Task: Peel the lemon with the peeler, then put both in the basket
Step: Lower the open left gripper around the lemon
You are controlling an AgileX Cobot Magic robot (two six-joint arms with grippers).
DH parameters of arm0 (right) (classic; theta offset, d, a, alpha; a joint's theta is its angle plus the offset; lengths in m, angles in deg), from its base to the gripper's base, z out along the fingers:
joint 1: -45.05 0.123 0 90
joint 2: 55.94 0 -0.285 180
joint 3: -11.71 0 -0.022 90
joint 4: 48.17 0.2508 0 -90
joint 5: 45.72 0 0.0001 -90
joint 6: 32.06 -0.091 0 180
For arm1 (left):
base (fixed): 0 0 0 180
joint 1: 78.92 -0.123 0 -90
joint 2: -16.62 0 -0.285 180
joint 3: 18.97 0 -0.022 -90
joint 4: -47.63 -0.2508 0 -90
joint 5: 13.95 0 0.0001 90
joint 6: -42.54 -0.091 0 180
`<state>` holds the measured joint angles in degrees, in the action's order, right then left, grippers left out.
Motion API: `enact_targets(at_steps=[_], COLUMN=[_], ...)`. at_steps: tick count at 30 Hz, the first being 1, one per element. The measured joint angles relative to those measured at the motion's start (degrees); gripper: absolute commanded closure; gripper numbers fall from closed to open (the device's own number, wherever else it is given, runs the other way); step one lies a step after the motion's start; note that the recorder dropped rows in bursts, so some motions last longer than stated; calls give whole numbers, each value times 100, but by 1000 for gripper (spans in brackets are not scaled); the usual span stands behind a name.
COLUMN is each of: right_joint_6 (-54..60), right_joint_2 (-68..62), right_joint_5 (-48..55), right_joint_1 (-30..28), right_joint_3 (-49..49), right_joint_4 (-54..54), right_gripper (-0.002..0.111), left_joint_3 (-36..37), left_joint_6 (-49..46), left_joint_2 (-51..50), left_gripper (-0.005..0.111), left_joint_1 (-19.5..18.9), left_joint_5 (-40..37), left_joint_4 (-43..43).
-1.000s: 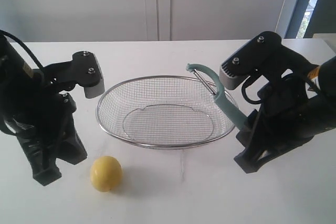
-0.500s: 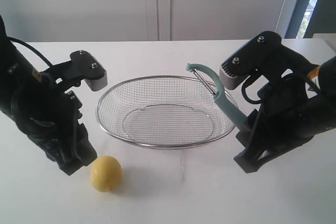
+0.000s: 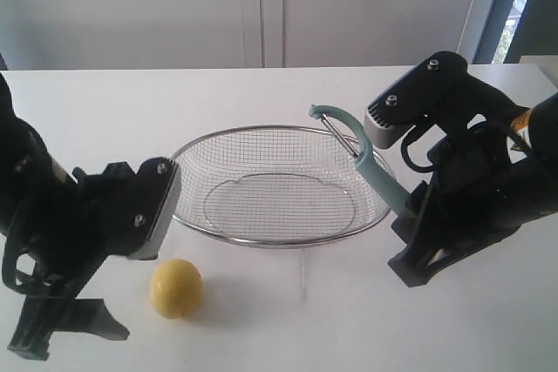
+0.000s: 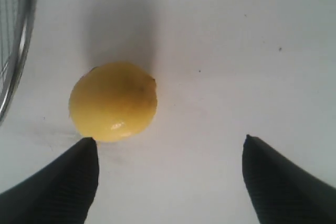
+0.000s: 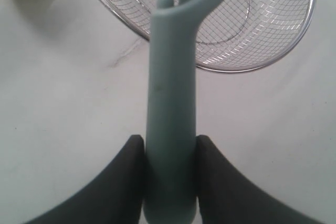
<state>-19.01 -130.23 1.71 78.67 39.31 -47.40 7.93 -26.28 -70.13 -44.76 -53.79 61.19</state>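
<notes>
On the table (image 3: 288,320), the lemon (image 3: 176,287) lies round, smooth, evenly yellow.

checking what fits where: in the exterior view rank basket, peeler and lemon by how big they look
1. basket, by far the largest
2. peeler, longer than the lemon but thin, so nearly level
3. lemon, sitting nearer the camera

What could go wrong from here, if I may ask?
The lemon sits off-centre, close to one side of the open left pincer; closing could knock the round fruit rolling across the table. The right pincer grips the peeler near its handle's end, so it may twist when peeling.
</notes>
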Motion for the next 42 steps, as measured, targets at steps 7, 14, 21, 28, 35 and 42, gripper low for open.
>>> enact_targets(at_steps=[7,14,21,28,35,42], right_joint_6=[0,0,0,0,0,0], right_joint_2=[0,0,0,0,0,0], right_joint_5=[-11,-11,-11,-11,-11,-11], right_joint_1=[0,0,0,0,0,0], right_joint_3=[0,0,0,0,0,0], right_joint_4=[0,0,0,0,0,0], right_gripper=[108,108,108,108,108,108], left_joint_3=[406,441,441,441,441,441], left_joint_6=[-2432,-4041,-4333,-4333,-4333,-4333], left_joint_2=[0,0,0,0,-267,-387], left_gripper=[29,29,29,29,29,29], left_joint_1=[0,0,0,0,53,269], left_joint_5=[739,1156,1296,1596,1696,1696], left_joint_4=[271,329,544,592,611,617])
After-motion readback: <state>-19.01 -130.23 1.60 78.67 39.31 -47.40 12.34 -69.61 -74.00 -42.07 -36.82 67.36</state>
